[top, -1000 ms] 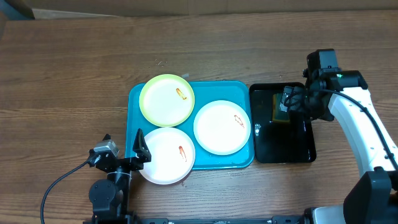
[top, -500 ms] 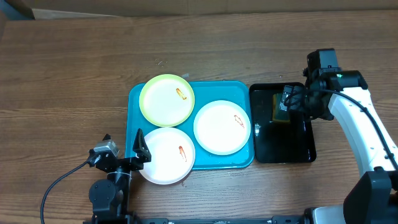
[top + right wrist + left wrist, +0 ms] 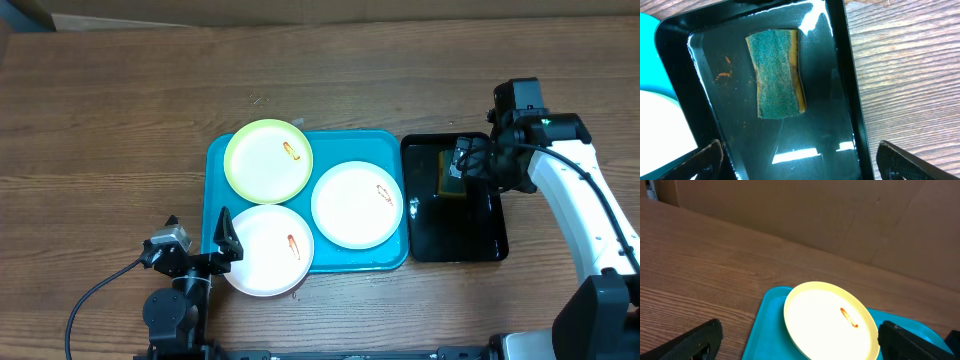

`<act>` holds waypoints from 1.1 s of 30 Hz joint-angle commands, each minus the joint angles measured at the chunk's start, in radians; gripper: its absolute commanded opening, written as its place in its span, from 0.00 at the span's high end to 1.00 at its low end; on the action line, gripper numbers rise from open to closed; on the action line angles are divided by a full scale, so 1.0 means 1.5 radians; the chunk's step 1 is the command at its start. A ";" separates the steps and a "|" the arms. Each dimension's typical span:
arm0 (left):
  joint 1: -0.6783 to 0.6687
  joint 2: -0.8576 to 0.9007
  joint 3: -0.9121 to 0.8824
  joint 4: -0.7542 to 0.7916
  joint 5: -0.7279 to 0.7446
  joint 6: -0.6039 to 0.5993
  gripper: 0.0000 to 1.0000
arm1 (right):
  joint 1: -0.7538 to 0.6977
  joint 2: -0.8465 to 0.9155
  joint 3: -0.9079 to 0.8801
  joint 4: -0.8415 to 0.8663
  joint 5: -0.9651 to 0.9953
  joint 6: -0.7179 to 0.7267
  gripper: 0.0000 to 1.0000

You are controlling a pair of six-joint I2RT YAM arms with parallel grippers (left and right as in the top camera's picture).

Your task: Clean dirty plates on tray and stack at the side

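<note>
Nothing has moved since the earlier frames: both arms and all three plates sit where they were. Check the right pincer (image 3: 800,165): its fingers are spread wide and hold nothing. The sponge (image 3: 777,75) lies flat, green face up, in the far end of the black tray (image 3: 832,130), just ahead of this pincer and centred between its fingers. Its long axis runs along the tray, across the line joining the fingers, so a straight descent should close on the narrow width. The right arm is much the nearer to it. The left pincer (image 3: 197,238), also spread and empty, sits just beside the near white plate (image 3: 268,250). That plate, the other white plate (image 3: 357,205) and the yellow-green plate (image 3: 268,160) rest, each smeared, on the blue tray (image 3: 335,143) on the tabletop (image 3: 120,120).
</note>
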 commanded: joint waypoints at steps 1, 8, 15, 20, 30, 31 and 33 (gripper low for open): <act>-0.002 -0.004 -0.005 0.003 -0.005 0.013 0.00 | 0.001 -0.004 -0.003 0.002 -0.005 -0.002 0.00; -0.002 -0.004 -0.005 0.003 -0.005 0.013 0.00 | 0.001 0.003 -0.003 0.010 -0.003 -0.002 0.00; -0.002 -0.004 -0.005 0.003 -0.005 0.013 0.00 | 0.001 0.060 -0.011 0.054 -0.003 -0.001 0.00; -0.002 -0.004 -0.005 0.003 -0.005 0.013 0.00 | 0.002 0.109 -0.012 0.069 -0.006 -0.001 0.00; -0.002 -0.004 -0.005 0.003 -0.005 0.013 0.00 | 0.002 0.133 -0.050 0.137 -0.026 -0.001 0.04; -0.002 -0.004 -0.005 0.003 -0.005 0.013 0.00 | 0.002 0.133 -0.057 0.144 -0.026 -0.001 0.04; -0.002 -0.004 -0.005 0.003 -0.005 0.013 0.00 | 0.003 0.133 -0.067 0.155 -0.027 -0.001 0.04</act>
